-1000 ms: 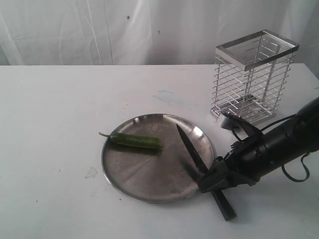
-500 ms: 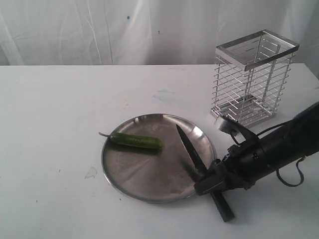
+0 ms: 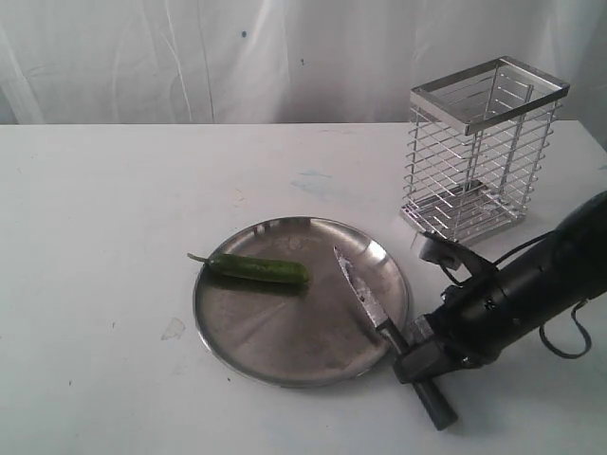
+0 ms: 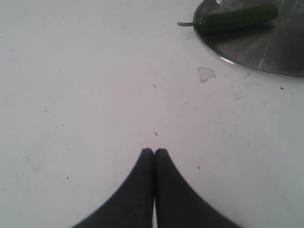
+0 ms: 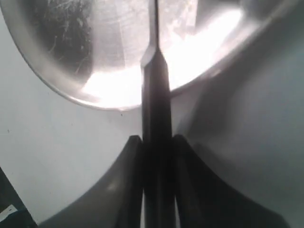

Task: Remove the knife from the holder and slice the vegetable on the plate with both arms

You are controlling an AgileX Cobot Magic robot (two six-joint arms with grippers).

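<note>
Right fingers (image 5: 135,156) clamp knife (image 5: 156,118) handle; left fingers (image 4: 145,164), absent from exterior view, pressed together, empty.

The plate (image 3: 237,327) is sitting on the table (image 3: 104,209), with the holder (image 3: 481,147) standing behind it toward two o'clock, apart from the rim. The vegetable (image 3: 258,269) is lying on the plate toward ten o'clock. The knife (image 3: 389,334) is crossing the rim at four o'clock, its blade resting over the plate.
</note>
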